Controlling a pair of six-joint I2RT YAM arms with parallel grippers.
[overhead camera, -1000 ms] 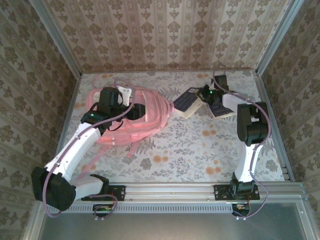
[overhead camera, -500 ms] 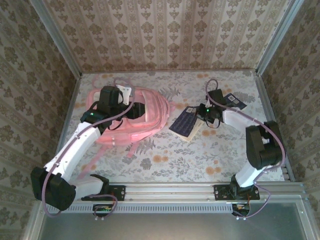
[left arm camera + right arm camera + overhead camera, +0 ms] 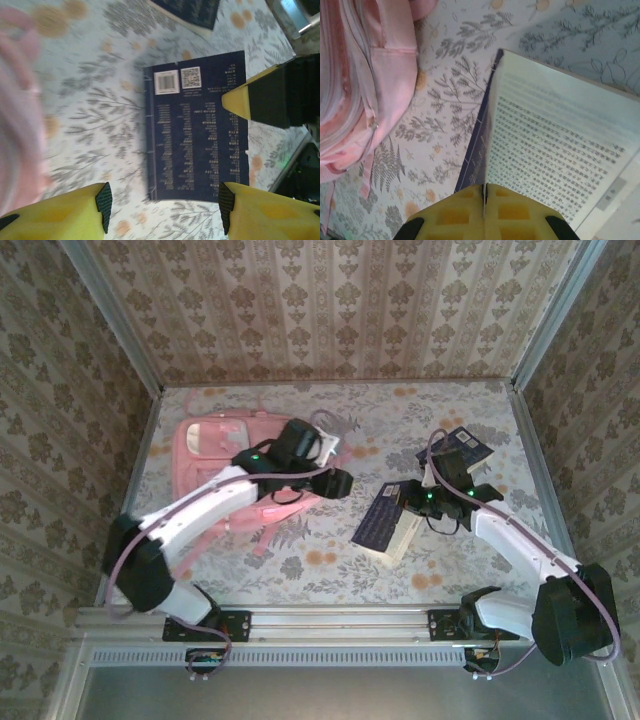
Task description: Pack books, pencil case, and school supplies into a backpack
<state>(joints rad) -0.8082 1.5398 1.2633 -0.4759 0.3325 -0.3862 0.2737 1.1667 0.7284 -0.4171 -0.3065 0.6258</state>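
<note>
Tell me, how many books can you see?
2. One navy book is pinched by the right gripper mid-table; the other book lies by the back right corner. More may hide inside the backpack.

Top camera looks down from behind; both wrist cameras closely share the navy book.

The backpack is soft, matt pink cloth with stitched seams. Beside the backpack, the book has a smooth navy paper cover and pale matt printed pages. It lies on the counter, which has a matt floral print. The left hand has yellow plastic-looking fingers with black grid-textured pads.
</note>
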